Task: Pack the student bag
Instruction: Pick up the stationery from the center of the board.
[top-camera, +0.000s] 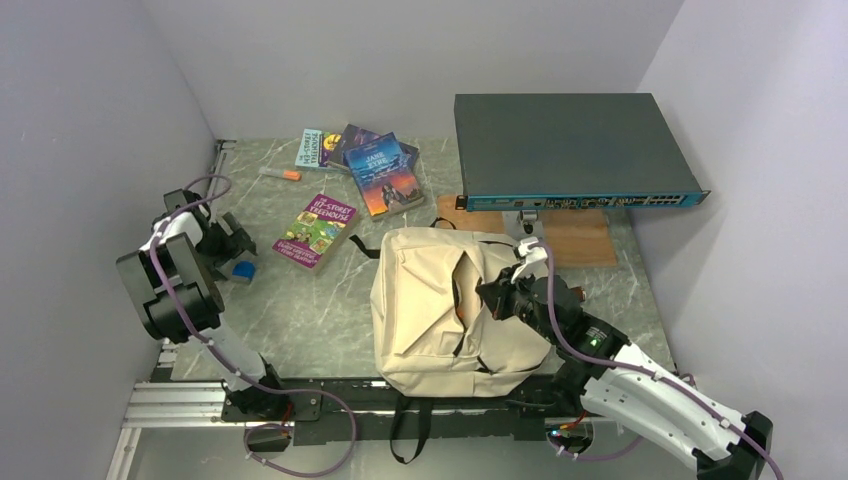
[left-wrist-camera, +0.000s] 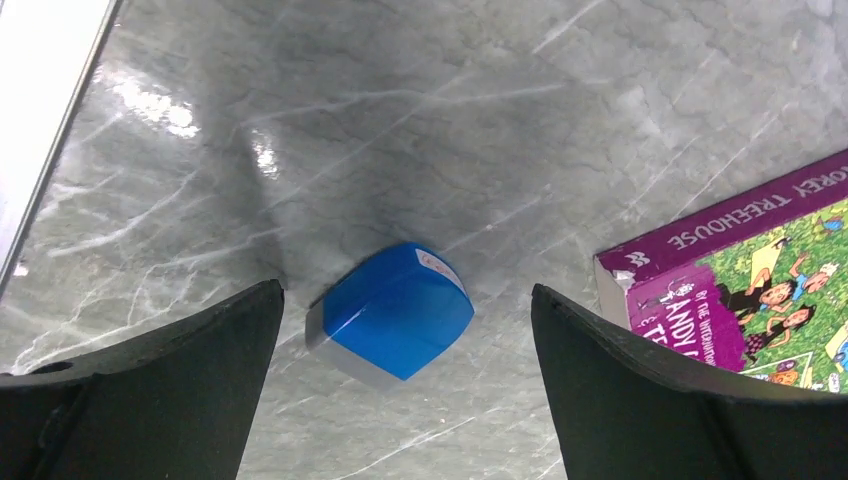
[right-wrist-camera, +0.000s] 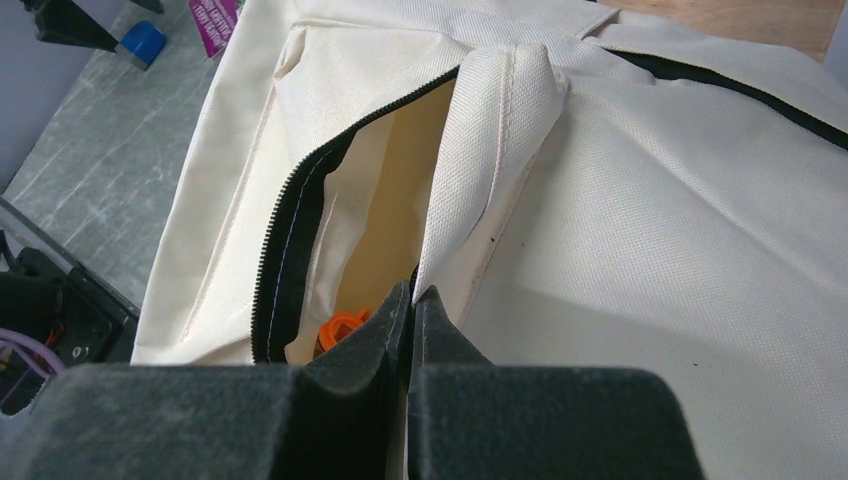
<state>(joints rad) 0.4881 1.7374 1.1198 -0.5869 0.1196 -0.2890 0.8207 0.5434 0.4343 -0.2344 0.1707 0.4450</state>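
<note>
Fingers (right-wrist-camera: 380, 335) of the right gripper (right-wrist-camera: 412, 298) are pinching the zipper-edge flap of the student bag (top-camera: 420, 325), which is lying mid-table. The left gripper (left-wrist-camera: 407, 295) is hovering, fingers spread, around a blue block (left-wrist-camera: 395, 320), leaving bare gaps each side.

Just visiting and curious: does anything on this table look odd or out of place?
The flat dark electronics box on a wooden board behind the student bag looks odd for a school-packing scene. Nothing looks spilled.
</note>
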